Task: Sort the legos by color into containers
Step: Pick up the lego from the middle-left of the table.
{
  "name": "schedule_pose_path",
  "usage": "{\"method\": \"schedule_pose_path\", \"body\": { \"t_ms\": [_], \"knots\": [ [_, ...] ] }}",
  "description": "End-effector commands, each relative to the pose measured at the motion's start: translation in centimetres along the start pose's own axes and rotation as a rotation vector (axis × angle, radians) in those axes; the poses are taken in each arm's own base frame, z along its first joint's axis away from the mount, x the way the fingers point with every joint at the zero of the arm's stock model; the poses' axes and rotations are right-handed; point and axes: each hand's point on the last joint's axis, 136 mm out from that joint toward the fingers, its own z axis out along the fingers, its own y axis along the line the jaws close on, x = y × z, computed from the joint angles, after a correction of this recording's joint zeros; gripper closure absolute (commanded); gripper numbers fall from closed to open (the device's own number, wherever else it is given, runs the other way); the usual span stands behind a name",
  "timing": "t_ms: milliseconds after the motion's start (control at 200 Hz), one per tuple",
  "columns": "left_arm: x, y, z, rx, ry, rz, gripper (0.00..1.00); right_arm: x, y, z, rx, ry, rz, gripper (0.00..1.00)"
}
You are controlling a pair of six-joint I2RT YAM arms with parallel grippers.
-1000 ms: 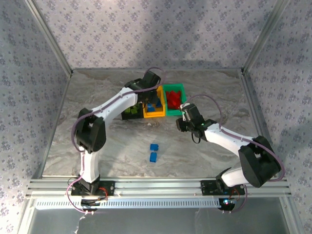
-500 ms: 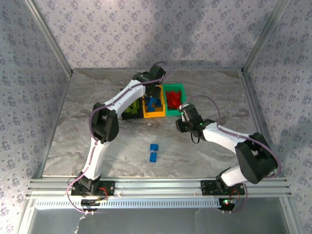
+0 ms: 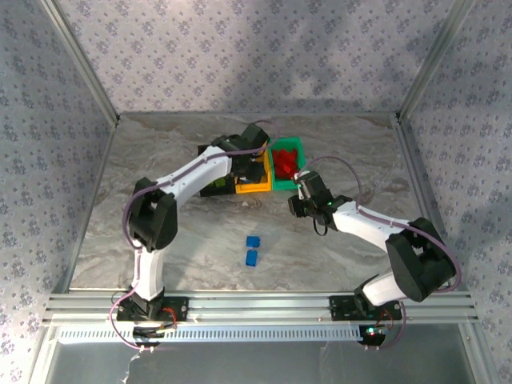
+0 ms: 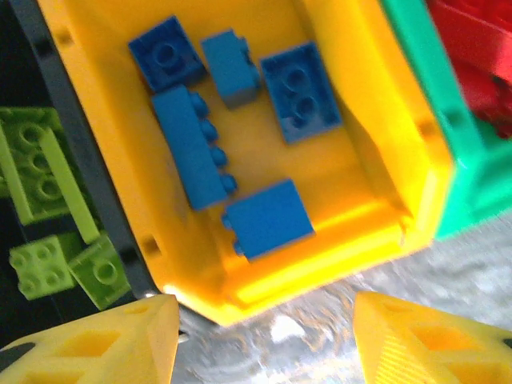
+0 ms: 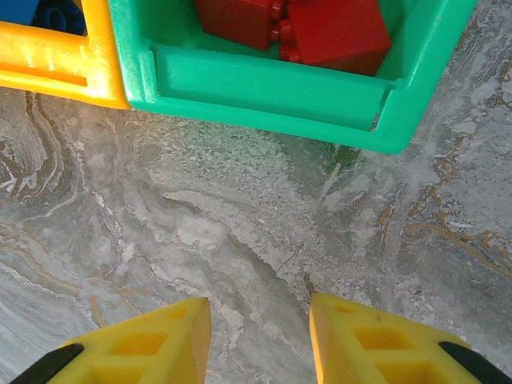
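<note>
Left claw (image 4: 264,344) by yellow bin (image 4: 320,264), blue legos (image 4: 268,218) inside

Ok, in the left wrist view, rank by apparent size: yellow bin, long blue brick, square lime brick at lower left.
Largest: yellow bin.
Then: long blue brick.
Smallest: square lime brick.

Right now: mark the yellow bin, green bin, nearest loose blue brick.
yellow bin (image 4: 344,244), left wrist view, front wall.
green bin (image 5: 264,88), right wrist view, front wall.
nearest loose blue brick (image 3: 251,258), top external view, top face.
</note>
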Motion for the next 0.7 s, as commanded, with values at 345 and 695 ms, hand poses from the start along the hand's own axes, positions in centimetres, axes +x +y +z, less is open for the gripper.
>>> {"method": "schedule_pose_path", "body": {
  "t_ms": [345, 695],
  "knots": [
    [11.1, -6.0, -3.2, 0.213, 0.100, 0.002, 0.42, -0.5, 0.4, 0.1, -0.005, -0.003, 0.006, 0.61],
    [20.8, -7.5, -3.4, 0.163, 0.278, 0.055, 0.42, -0.5, 0.3, 0.1, 0.001, -0.004, 0.003, 0.60]
  ]
}}
